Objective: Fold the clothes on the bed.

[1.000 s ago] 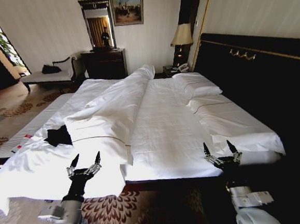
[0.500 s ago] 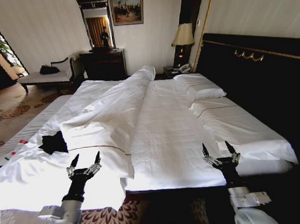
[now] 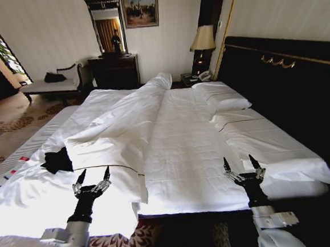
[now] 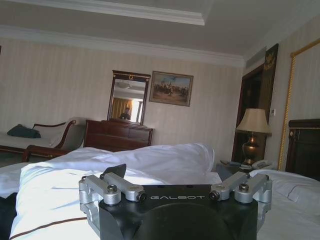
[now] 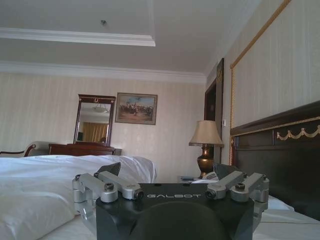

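Observation:
The clothes (image 3: 57, 160) are a small crumpled black heap on the left side of the bed (image 3: 184, 145), on the white duvet near its left edge. My left gripper (image 3: 94, 172) is held level and open at the near side of the bed, just right of and nearer than the clothes, and does not touch them. My right gripper (image 3: 237, 160) is open and empty at the near side's right part, far from the clothes. The folded-back duvet (image 3: 125, 126) runs down the middle of the bed.
A tall dark headboard (image 3: 287, 79) runs along the right. A pale striped bench (image 3: 35, 139) lies against the bed's left side with a small white-and-red bottle (image 3: 13, 170) on it. A dresser (image 3: 114, 70), lamp (image 3: 203, 40) and chaise (image 3: 53, 85) stand at the far wall.
The whole head view has shifted, so the camera has moved: the bed's near side looks closer. Both grippers keep the same open, level pose. The clothes lie as before.

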Controlling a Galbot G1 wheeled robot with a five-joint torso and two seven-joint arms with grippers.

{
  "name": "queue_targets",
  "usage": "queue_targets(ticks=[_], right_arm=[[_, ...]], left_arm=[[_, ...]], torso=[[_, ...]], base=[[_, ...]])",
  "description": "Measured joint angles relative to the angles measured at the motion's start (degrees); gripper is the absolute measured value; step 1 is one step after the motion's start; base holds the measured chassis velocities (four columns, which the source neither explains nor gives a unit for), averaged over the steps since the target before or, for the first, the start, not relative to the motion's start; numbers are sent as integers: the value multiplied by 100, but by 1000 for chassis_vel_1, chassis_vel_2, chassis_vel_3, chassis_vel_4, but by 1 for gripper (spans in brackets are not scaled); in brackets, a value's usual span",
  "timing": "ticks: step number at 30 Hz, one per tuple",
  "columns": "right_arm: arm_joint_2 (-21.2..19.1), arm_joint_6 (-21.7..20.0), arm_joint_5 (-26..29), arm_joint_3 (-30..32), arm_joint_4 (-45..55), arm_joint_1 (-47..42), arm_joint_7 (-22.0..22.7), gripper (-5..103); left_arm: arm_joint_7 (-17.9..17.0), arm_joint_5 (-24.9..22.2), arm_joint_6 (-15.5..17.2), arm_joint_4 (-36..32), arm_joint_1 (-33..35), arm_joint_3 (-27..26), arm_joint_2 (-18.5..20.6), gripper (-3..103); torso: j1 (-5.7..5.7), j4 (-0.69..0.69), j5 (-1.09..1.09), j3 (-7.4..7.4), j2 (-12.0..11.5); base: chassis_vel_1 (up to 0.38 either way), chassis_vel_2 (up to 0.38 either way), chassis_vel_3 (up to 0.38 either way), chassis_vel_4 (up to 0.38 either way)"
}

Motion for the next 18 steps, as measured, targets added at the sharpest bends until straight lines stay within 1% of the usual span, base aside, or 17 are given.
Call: queue_targets(ticks=[18], right_arm=[[23,123,-62,67,-52,-33,-102,100]], left_arm=[[-1,45,-32,-59,38,8,-52,100]], torso=[[1,0,1,1,0]], base=[[0,0,0,0]])
